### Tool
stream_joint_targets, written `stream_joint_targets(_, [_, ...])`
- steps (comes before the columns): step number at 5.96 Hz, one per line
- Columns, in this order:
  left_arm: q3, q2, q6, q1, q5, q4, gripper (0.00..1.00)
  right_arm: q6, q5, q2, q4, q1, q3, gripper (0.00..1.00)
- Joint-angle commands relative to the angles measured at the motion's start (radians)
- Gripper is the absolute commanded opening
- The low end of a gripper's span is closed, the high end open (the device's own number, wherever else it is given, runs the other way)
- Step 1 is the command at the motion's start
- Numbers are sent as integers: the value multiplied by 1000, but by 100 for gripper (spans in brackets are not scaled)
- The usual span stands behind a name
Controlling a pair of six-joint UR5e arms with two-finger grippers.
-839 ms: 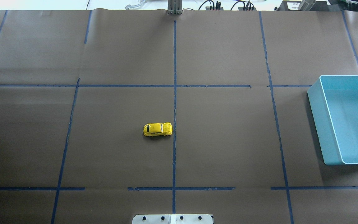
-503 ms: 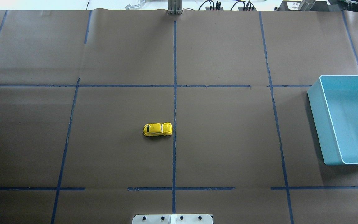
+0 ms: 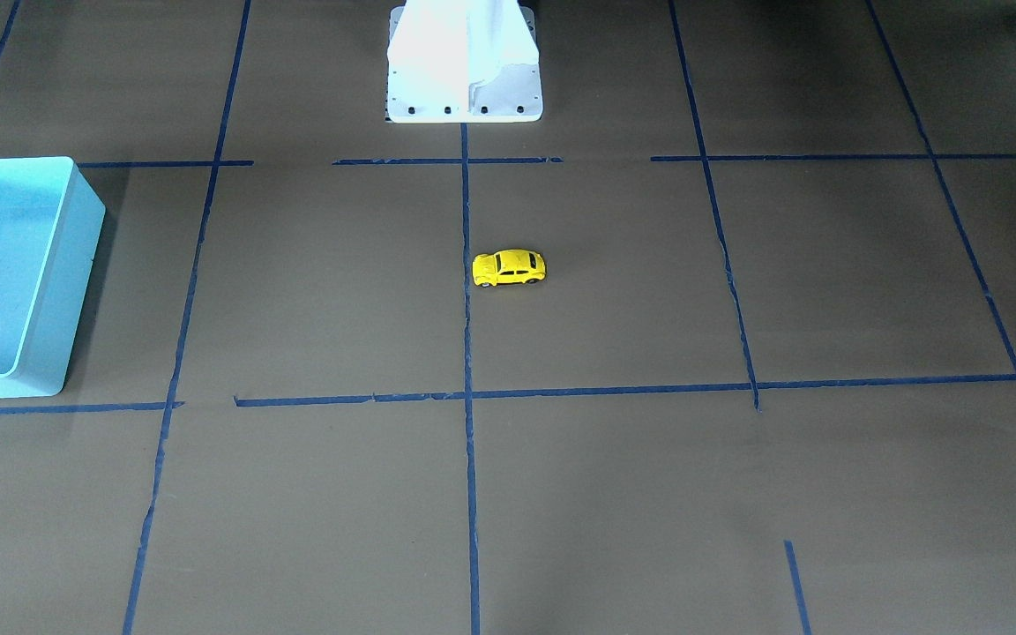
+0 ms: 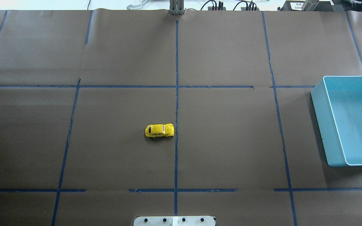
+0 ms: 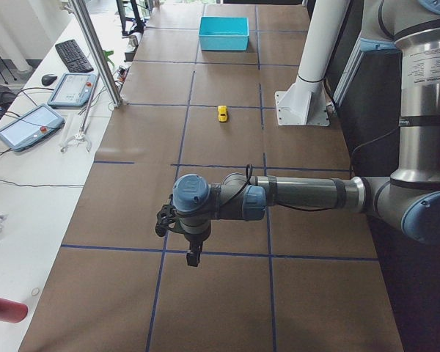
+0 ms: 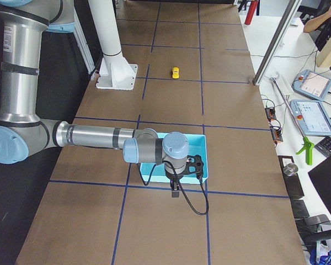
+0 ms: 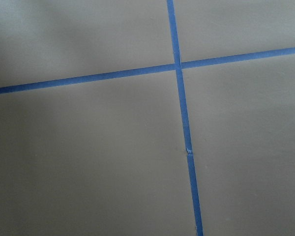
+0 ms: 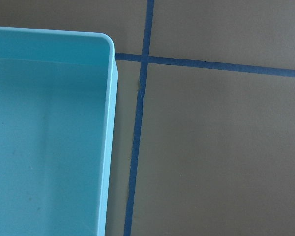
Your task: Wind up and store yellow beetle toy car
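Note:
The yellow beetle toy car [image 4: 159, 130] stands on its wheels near the table's middle, just left of the centre tape line; it also shows in the front view [image 3: 509, 267] and both side views [image 5: 222, 113] [image 6: 176, 72]. My left gripper [image 5: 193, 257] hangs over the table's left end, far from the car. My right gripper [image 6: 175, 190] hangs beside the light blue bin [image 4: 324, 131]. Both grippers show only in side views, so I cannot tell whether they are open or shut. Neither wrist view shows fingers or the car.
The bin [image 3: 58, 291] is empty at the table's right edge; its corner fills the left part of the right wrist view [image 8: 108, 123]. The white robot pedestal [image 3: 464, 70] stands at the near middle edge. Blue tape lines [image 7: 182, 98] cross the brown paper. Tablets [image 5: 26, 125] lie beyond the far edge.

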Motion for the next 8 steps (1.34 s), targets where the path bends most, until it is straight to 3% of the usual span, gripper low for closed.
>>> stream_joint_targets(1, [-2,0,0,0,-2,0,100,0,-2,-4,-3,-1,-4,100])
stream_joint_targets(6, [-28,-22,-2,9,1,6,100,-3,-6,-3,-1,-1,-7,100])
stream_joint_targets(7, [-132,-19,-2,75,2,40,100,-3,-6,-4,-3,-1,-9,100])
stream_joint_targets(8, [-269,-25,-2,102,11,226,100,-3,-7,-4,-3,-1,-21,100])
